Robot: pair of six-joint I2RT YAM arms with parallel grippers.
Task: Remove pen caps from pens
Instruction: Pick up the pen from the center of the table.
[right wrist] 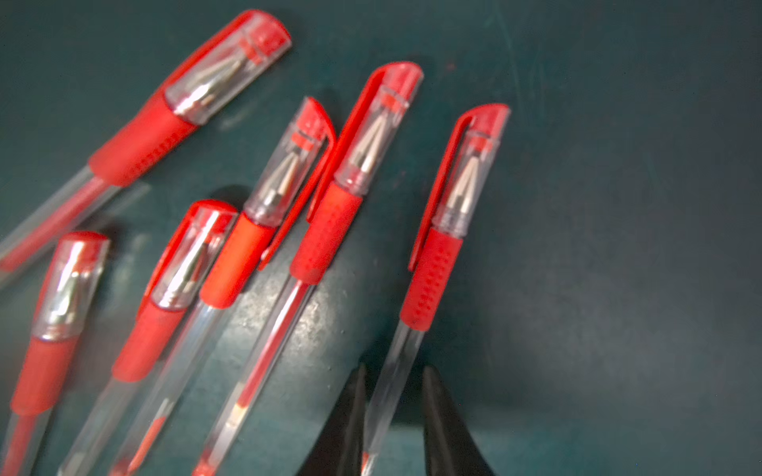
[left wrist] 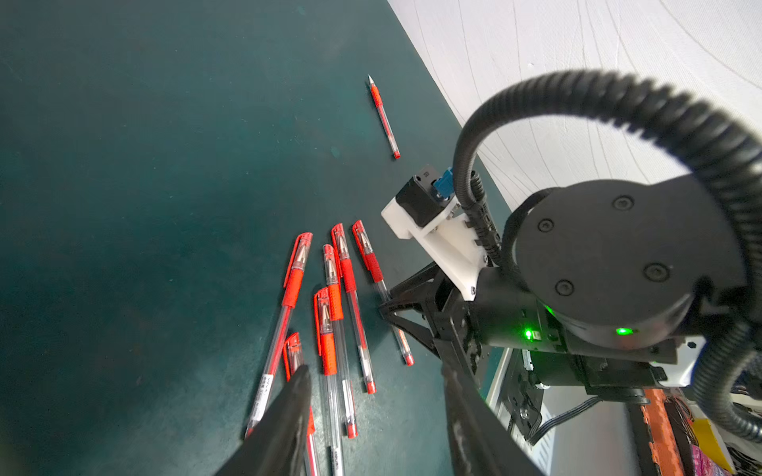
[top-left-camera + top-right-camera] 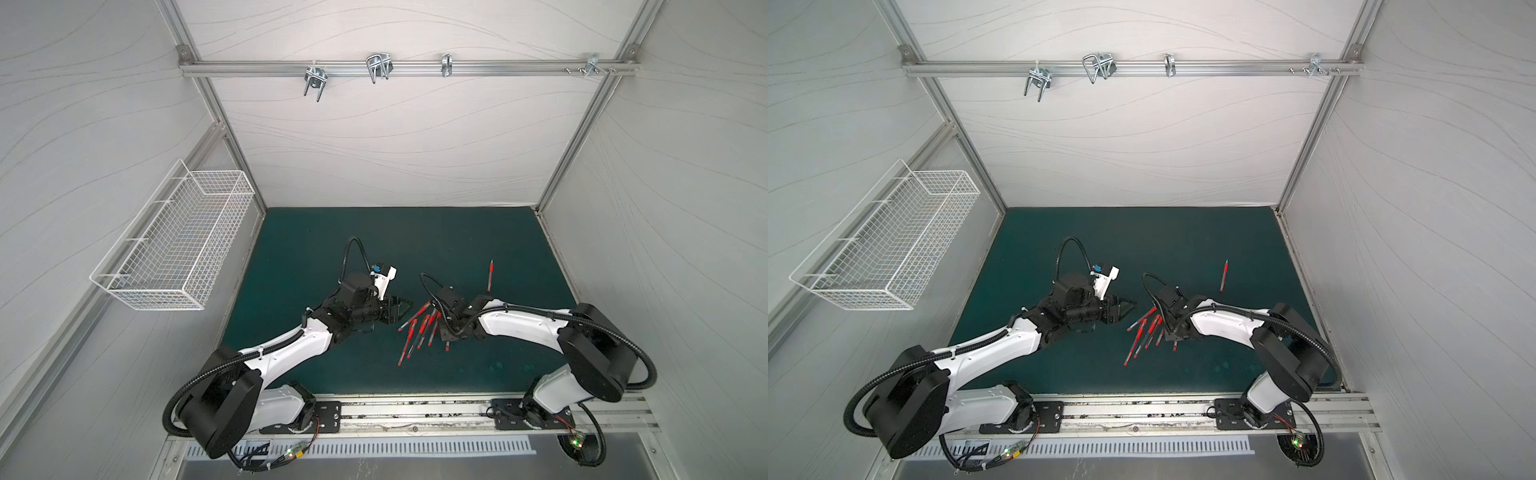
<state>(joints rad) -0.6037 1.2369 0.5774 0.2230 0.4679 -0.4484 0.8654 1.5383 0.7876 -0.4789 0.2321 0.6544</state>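
On the green mat (image 3: pixel 332 249), six pens (image 3: pixel 419 328) are seen fanned out in a loose cluster near the middle, some touching or overlapping, all with their pen caps (image 1: pixel 371 136) on: clear sleeves with red tops and red clips, steel tips visible through them. A seventh, the lone pen (image 3: pixel 490 276), is found well apart toward the back of the mat, its pointed tip bare, confirmed in a top view (image 3: pixel 1224 276) and the left wrist view (image 2: pixel 383 115). And down at the cluster, the right gripper (image 1: pixel 395 371) is lowered over the side nearest its own arm, and the clear barrel of the outermost pen (image 1: pixel 431 280) is straddled behind its red grip section. The jaws are drawn narrow here; one finger is seen right against the barrel, while a slim dark gap is left on the other side, so a firm clamp is not shown. In the top view the same gripper (image 3: pixel 446 336) is seen pointing down at the mat. Across the cluster, the left gripper (image 3: pixel 403 311) is held just beside the pens, aimed at them, jaws about half apart with nothing between them; from its wrist camera the cluster is framed between its two fingers (image 2: pixel 288 412). A white wire basket (image 3: pixel 174 249) is hung on the wall on the left arm's side.
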